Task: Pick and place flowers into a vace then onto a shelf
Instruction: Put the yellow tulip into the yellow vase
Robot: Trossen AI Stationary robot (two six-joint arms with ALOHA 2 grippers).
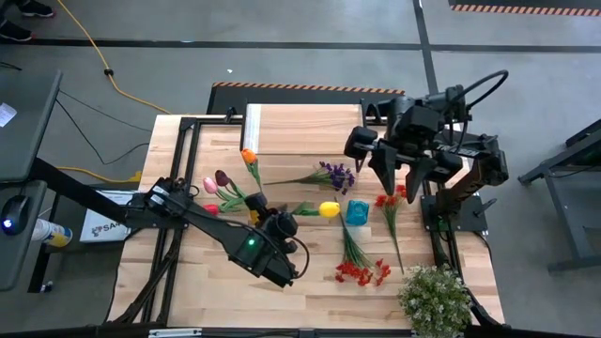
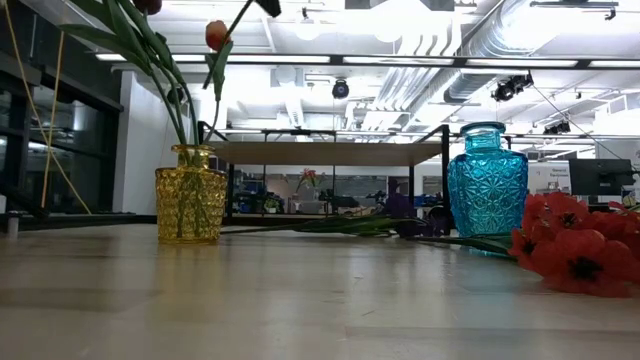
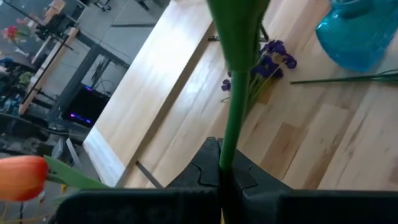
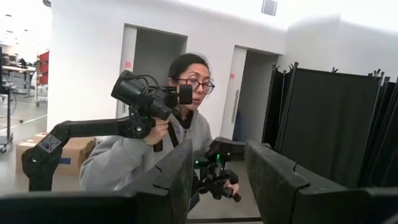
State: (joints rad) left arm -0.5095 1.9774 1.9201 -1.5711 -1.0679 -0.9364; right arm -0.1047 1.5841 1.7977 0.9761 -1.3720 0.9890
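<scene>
The left gripper (image 3: pixel 221 177) was pinched tight on a green stem (image 3: pixel 239 81) of the yellow tulip (image 1: pixel 329 209), near the middle of the table. The yellow vase (image 2: pixel 190 205) already held some flowers (image 1: pixel 221 185). The right gripper (image 1: pixel 402 171) hung high with nothing in it, jaws partly apart. The long stem could bump the vase and tip it over.

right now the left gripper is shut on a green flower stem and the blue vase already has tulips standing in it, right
Not quite. The left gripper is shut on a green stem, but the tulips stand in the yellow vase. The blue vase holds nothing, as the low view shows.
</scene>
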